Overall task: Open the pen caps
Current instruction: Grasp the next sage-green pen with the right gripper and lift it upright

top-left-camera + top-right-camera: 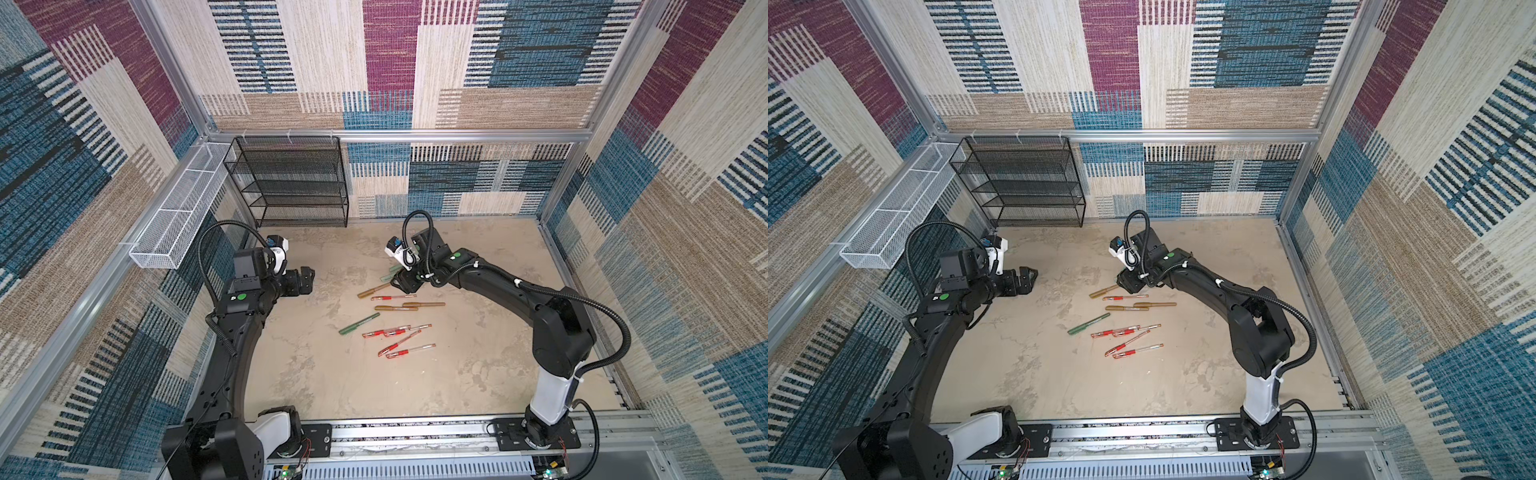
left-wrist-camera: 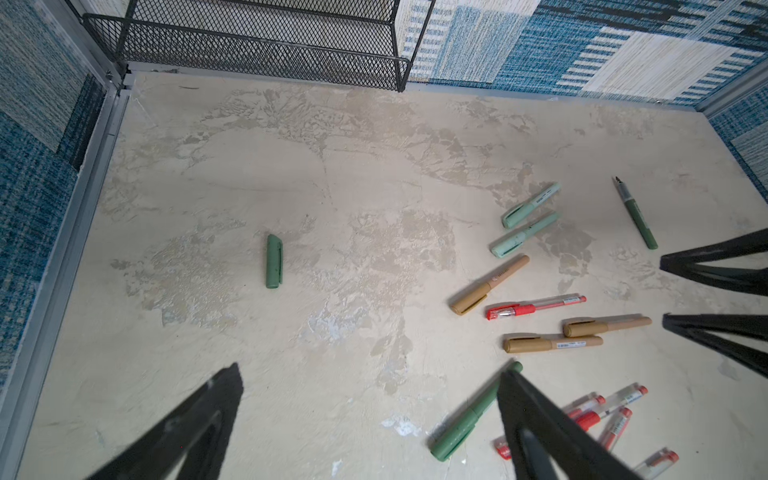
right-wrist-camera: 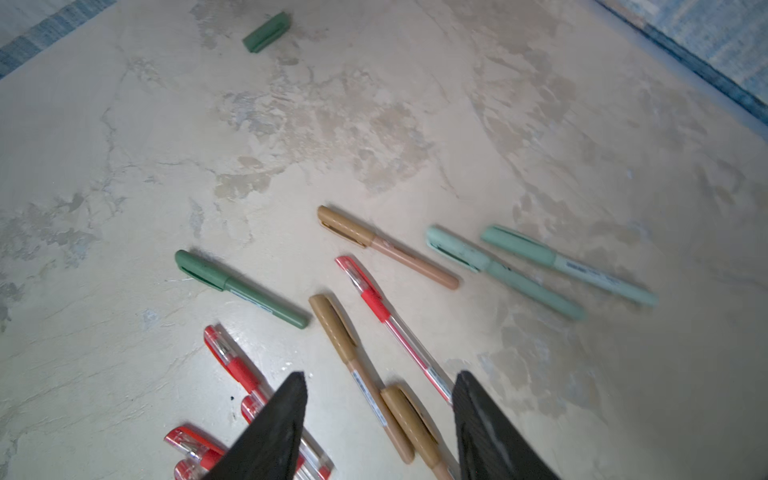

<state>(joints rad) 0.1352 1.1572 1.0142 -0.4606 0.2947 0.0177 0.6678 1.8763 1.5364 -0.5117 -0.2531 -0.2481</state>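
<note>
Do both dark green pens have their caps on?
No: in the left wrist view one dark green pen lies with its tip bare, and a loose green cap lies well apart from it.

black mesh rack (image 1: 297, 189), white wire basket (image 1: 176, 224)

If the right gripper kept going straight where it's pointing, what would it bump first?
Probably the capped gold pen lying just ahead of the right gripper, between its open jaws in the wrist view, or the table right beside it. Depth is hard to judge.
</note>
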